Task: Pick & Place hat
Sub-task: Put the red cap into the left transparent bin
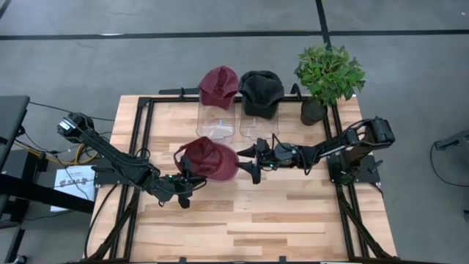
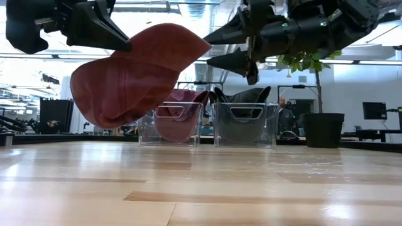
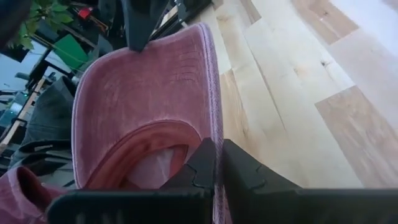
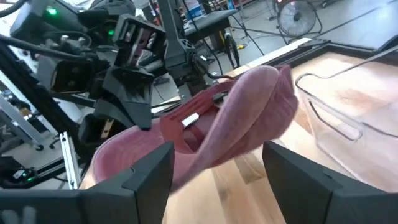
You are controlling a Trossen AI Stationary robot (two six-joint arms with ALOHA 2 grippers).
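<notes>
**Maroon cap held mid-air, handover pending**

Left claw (image 1: 187, 178) is clenched on the rim of the maroon corduroy cap (image 1: 207, 158), which hangs above the wooden table (image 1: 293, 213). Right claw (image 1: 251, 160) is spread wide just beside the brim (not touching yet). Best to close right firmly on fabric before left releases, keeping the cap level.

Overhead, table-level, two wrist close-ups

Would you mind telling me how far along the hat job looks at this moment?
Done: the maroon hat is off the table, the left gripper shut on its edge. In hand: the right gripper is open beside it, not gripping. Left: placing it; the two clear bins already carry hats.
</notes>
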